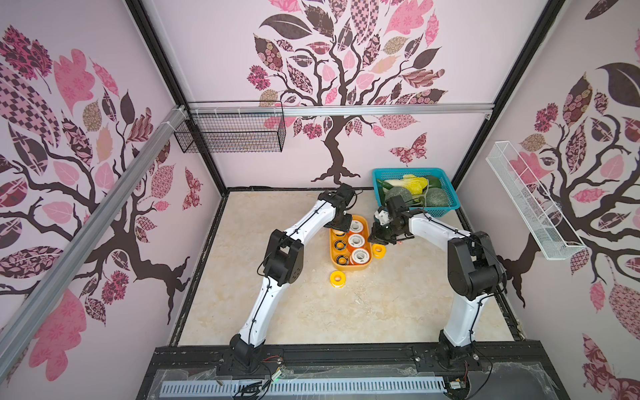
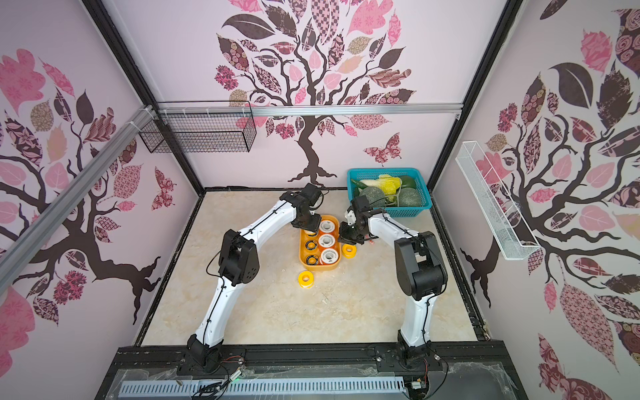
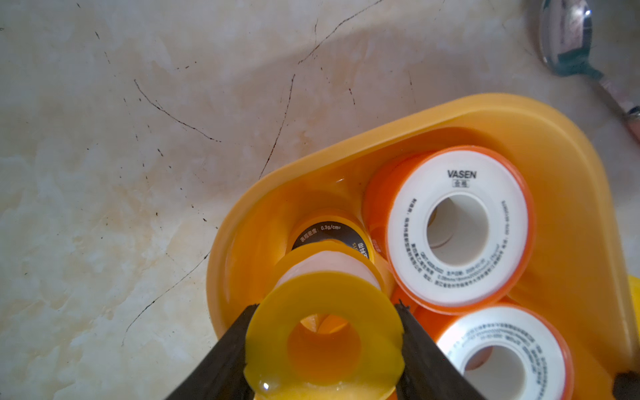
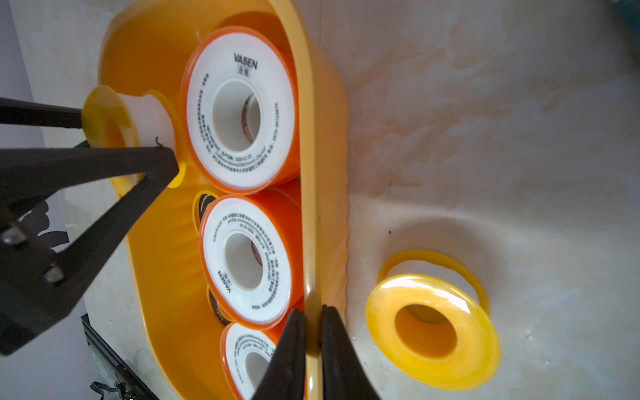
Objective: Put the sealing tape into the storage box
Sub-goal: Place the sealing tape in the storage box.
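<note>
All-yellow plastic tape spool [image 3: 325, 346] is clamped by its flange edges in the left jaws, which are partway apart around it. It is tilted, with white tape showing on the core, and hangs over the far-left corner of the shallow yellow-orange plastic storage box [image 1: 349, 267].

The box sits mid-worktop, nearer the far edge of the beige marble-look worktop [image 1: 311, 311]. Three white-faced orange-rimmed spools [image 1: 356, 241] run along its right wall. Smaller black-ring-faced yellow spools [image 1: 338, 245] run along the left wall.

Right jaws are pinched together on the box's right wall, one finger inside and one outside.

Two loose yellow spools lie flat on the worktop: one [image 1: 378, 250] just beside the right wall, one [image 1: 337, 278] near the box's near end. Teal latticed basket [image 1: 446, 204] of vegetables is in the far right corner.
</note>
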